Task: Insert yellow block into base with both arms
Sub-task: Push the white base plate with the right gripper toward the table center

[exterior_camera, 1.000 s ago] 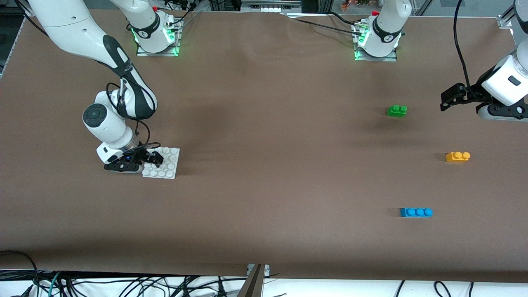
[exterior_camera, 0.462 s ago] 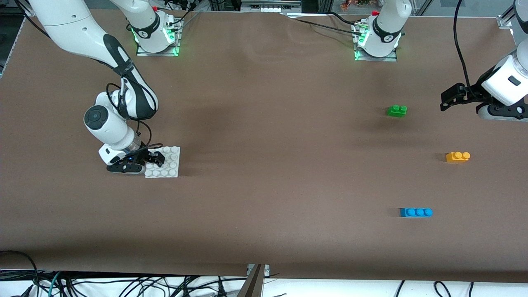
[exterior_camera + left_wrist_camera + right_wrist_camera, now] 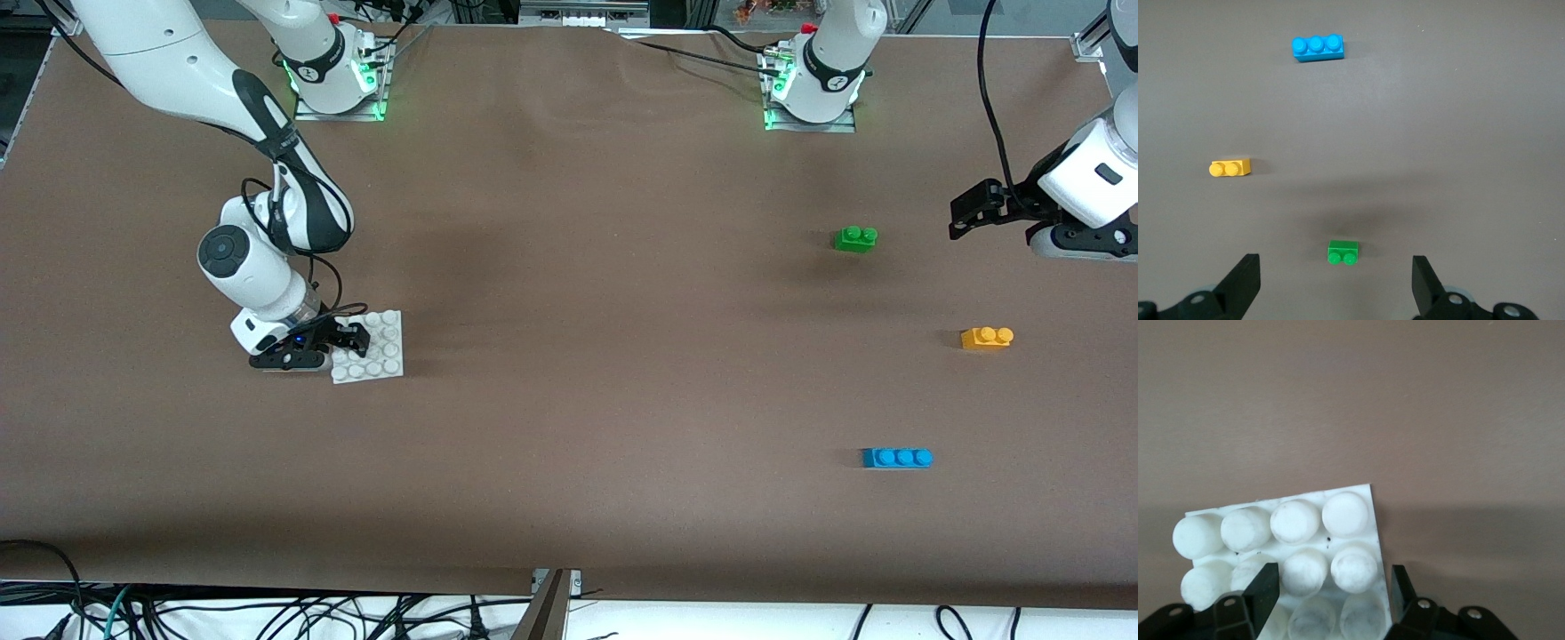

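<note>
Base (image 3: 378, 348) shifted with right pincer (image 3: 342, 342).

You see a white base (image 3: 378, 347) with a 4x4 grid of round studs at middle left of the front frame. At right sit a green brick (image 3: 855, 238), an orange-yellow block (image 3: 986, 338) and a blue brick (image 3: 896, 458) on brown cloth (image 3: 587, 293).

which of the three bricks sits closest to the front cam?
The blue brick: it lies lowest in the front view and is the only one with three studs. The yellow brick and green brick lie farther back.
</note>
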Tool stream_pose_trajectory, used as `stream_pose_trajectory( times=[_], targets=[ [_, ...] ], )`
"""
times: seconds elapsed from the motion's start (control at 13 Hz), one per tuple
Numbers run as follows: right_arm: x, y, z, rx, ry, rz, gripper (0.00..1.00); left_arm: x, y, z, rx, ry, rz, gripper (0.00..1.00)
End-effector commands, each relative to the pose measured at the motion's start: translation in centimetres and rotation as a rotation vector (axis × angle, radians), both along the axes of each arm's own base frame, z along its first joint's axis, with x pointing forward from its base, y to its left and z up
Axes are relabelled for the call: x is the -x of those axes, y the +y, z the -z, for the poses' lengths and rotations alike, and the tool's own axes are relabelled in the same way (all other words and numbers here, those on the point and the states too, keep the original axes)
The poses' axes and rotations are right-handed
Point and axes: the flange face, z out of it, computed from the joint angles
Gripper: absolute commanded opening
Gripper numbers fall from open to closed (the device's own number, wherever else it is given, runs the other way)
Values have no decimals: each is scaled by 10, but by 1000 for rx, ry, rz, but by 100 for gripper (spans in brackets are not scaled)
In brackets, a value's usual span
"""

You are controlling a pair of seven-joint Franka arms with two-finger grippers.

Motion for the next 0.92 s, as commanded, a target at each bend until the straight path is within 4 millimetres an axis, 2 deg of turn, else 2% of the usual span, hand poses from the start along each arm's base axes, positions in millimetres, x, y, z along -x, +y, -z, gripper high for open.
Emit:
stream_pose_trajectory(
  times=[0.0,0.23,0.62,0.85],
  targets=[
    [7,30,-6,-36,19,36,77,-3,0,-6,-11,-1,-1,100],
    [14,61,-8,-52,24,55,77,-4,0,-5,-11,1,-1,100],
    [21,89,-1,-66,26,74,75,-4,0,-6,-11,-2,-1,100],
    [26,102,10,-75,17,79,68,-4,0,-6,-11,-2,-1,100]
  ],
)
